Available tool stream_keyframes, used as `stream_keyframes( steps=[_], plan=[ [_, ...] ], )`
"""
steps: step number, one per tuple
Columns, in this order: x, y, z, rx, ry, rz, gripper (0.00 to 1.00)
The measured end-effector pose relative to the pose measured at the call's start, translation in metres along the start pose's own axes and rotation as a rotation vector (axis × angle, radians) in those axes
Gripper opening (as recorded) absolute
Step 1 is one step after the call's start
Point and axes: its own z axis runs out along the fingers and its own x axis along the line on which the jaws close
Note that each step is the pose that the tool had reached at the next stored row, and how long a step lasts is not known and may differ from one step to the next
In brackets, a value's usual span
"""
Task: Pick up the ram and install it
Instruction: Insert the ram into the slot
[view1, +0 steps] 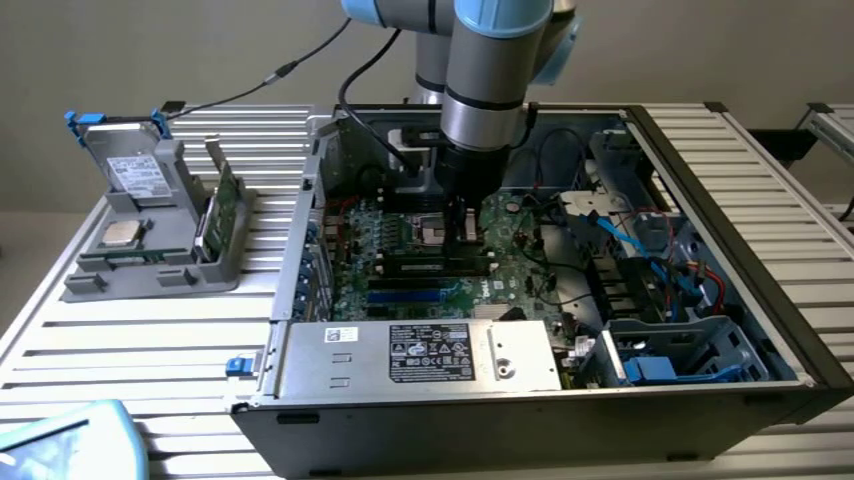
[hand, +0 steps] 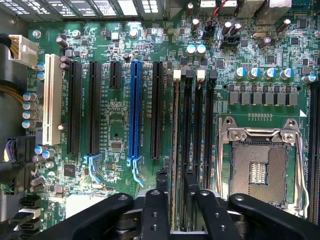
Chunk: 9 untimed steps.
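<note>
Fingers (hand: 173, 192) slightly apart astride one ram (hand: 175, 150) seated upright in one of four memory slots (hand: 198, 130), near one blue expansion slot (hand: 134, 110).

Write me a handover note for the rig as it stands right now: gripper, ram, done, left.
Gripper: low inside the open black computer case, straddling the memory slots beside the empty processor socket. Whether it grips, I cannot tell.
Ram: the long thin green circuit-board stick stands in the memory slot nearest the blue expansion slot, directly under the gripper.
Done: stick picked up and placed in the slot.
Left: full seating and latching are unconfirmed.
</note>
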Motion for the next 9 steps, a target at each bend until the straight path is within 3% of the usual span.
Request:
stream_keyframes(
  steps=[2,4,5,9],
  plan=[
    [0.0,0.0,0.0,0.0,0.0,0.0,0.39],
    [-0.0001,0.0001,0.0,0.0,0.0001,0.0,0.39],
    [-0.0002,0.0001,-0.0003,-0.0001,0.0003,0.0,0.45],
    [0.0,0.0003,-0.0036,0.0,0.0001,0.0,0.45]
  ],
)
